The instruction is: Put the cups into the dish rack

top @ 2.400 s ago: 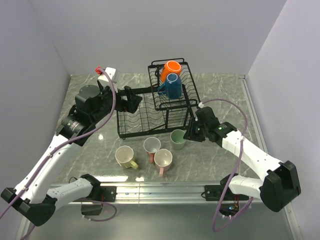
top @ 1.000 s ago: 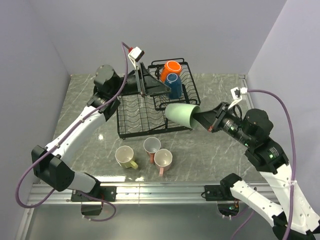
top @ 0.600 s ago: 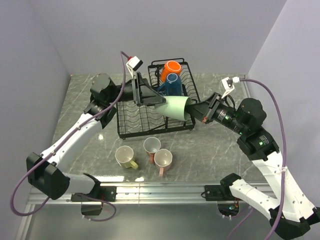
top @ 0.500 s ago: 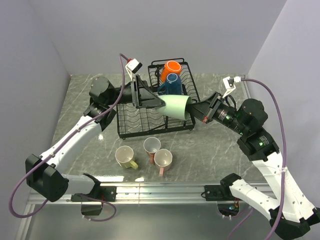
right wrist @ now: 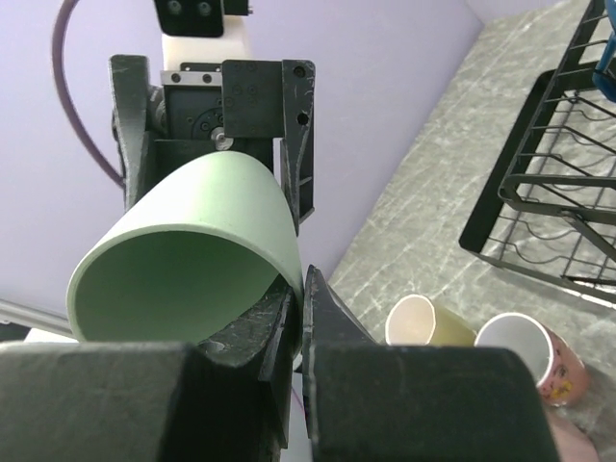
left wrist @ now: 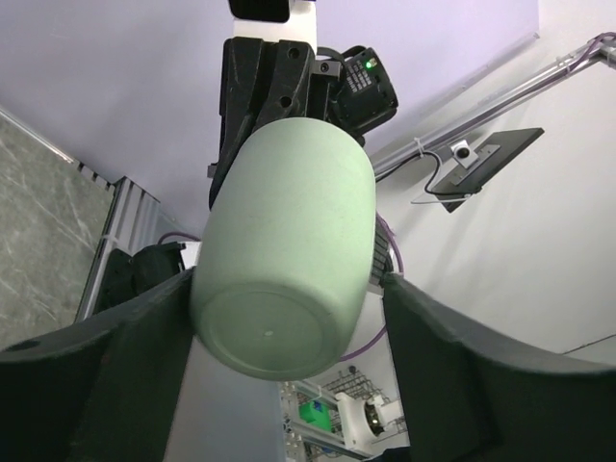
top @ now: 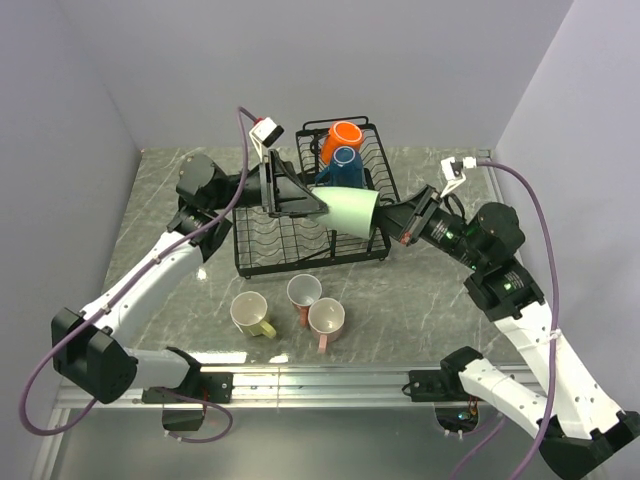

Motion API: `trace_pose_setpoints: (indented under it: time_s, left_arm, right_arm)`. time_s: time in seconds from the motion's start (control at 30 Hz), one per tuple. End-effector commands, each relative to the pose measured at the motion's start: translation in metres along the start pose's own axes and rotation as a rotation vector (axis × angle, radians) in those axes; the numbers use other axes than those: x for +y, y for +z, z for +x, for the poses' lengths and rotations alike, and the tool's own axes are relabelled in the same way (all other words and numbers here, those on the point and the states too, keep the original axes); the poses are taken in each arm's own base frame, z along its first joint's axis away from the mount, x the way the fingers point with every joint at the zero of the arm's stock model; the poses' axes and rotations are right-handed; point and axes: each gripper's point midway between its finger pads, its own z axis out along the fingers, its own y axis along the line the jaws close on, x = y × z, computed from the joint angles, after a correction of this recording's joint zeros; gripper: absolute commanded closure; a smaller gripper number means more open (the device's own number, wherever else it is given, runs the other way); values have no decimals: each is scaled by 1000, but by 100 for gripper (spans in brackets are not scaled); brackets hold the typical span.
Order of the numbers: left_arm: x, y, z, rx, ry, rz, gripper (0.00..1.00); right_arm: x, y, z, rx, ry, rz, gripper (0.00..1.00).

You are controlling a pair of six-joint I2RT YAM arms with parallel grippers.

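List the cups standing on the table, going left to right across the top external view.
yellow cup → farther pink cup → nearer pink cup

The pale green cup (top: 350, 210) has a smooth, matt finish. The orange cup (top: 345, 133) and blue cup (top: 345, 170) show a glossier glaze. The dish rack (top: 285, 250) is thin black coated wire. The left tool (top: 322, 203) and right tool (right wrist: 300, 308) are matt black plastic. The arm shells (top: 150, 285) are glossy white plastic. The surface (top: 440, 290) is grey and marble-patterned, with a low sheen.
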Motion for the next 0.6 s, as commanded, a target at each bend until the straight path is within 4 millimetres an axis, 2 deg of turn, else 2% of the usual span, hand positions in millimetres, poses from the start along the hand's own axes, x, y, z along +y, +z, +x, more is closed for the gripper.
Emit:
trace_pose_setpoints:
  time_s: [0.0, 0.07, 0.1, 0.17, 0.2, 0.27, 0.3, 0.33, 0.37, 0.4, 0.43, 0.47, 0.5, 0.53, 0.57]
  left_arm:
    - [-35, 1, -6, -1, 111, 104, 24]
    - [-35, 3, -7, 11, 109, 103, 30]
    - [-35, 3, -8, 11, 111, 102, 39]
    - [-34, 4, -9, 23, 113, 104, 49]
    - [-34, 5, -9, 26, 110, 104, 64]
    - [-32, 7, -12, 33, 116, 98, 75]
    - [-29, 8, -12, 41, 115, 90, 86]
    - [-26, 9, -16, 48, 129, 63, 89]
    - [-16, 9, -21, 49, 116, 25, 90]
    - [-22, 11, -32, 43, 229, 14, 95]
    - [-2, 7, -34, 53, 145, -82, 98]
    - [12, 7, -42, 48, 140, -131, 100]
    - [18, 6, -48, 43, 152, -169, 100]
    - [19, 5, -67, -4, 259, -227, 100]
    - [40, 2, -69, -5, 215, -312, 100]
  right_arm:
    - [-11, -2, 10, 10, 15, 5, 100]
    - [-16, -3, 13, 10, 26, 11, 100]
    - [-17, -3, 14, 10, 28, 13, 100]
    - [-20, -4, 16, 8, 28, 21, 100]
    - [-22, -5, 16, 6, 28, 26, 100]
    - [-25, -7, 17, 8, 17, 49, 100]
    - [-24, -8, 15, 5, 11, 60, 82]
    - [-31, -11, 18, 20, 3, 101, 64]
    - [-37, -13, 15, 3, -8, 140, 41]
    - [-37, -17, 10, -10, -42, 167, 23]
    - [-50, -24, 17, 15, -33, 243, 21]
    - [-62, -30, 12, -20, -46, 320, 20]
    - [-69, -36, 12, -22, -54, 366, 19]
    - [-78, -47, 19, -6, -63, 419, 19]
    - [-83, -54, 19, -14, -69, 451, 19]
